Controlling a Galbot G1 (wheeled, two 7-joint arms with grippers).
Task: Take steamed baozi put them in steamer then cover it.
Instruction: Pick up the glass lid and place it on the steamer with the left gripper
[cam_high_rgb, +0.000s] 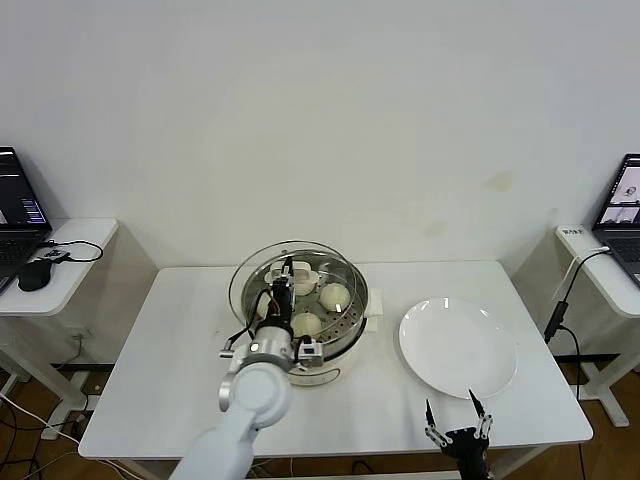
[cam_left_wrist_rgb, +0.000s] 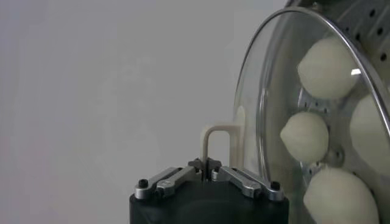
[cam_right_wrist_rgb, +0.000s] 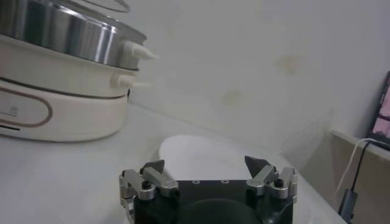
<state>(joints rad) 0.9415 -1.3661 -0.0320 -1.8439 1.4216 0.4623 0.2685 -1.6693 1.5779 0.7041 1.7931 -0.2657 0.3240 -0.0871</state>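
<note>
I had the left end effector (cam_left_wrist_rgb: 207, 165) over the steamer (cam_high_rgb: 352, 325), its fingers pressed together on the cream-white handle (cam_left_wrist_rgb: 219, 135) of the cover (cam_left_wrist_rgb: 268, 79). In the left wrist view the handle's loop rose straight from between the fingertips, and the clear glass disc with its metal rim stood just beyond it. Through the glass I could see the steamed baozi (cam_left_wrist_rgb: 304, 135), four smooth cream-white buns lying on the perforated steel tray (cam_left_wrist_rgb: 372, 18).

From the head view the cover (cam_high_rgb: 245, 275) sat over the steamer's pot but shifted toward the robot's left, its rim overhanging that side; I could not tell whether it rested on the pot's edge or was held a little above it. Two of the buns showed plainly inside the pot, one (cam_high_rgb: 335, 294) toward the right and one (cam_high_rgb: 307, 323) nearer me, while the arm hid part of the rest. The steamer stood near the middle of the white surface (cam_high_rgb: 170, 360).

The right end effector (cam_high_rgb: 458, 418) waited low at the near edge of the surface, its fingers spread wide and holding nothing. Just beyond it lay the white plate (cam_high_rgb: 458, 347), to the right of the steamer and apart from it.
</note>
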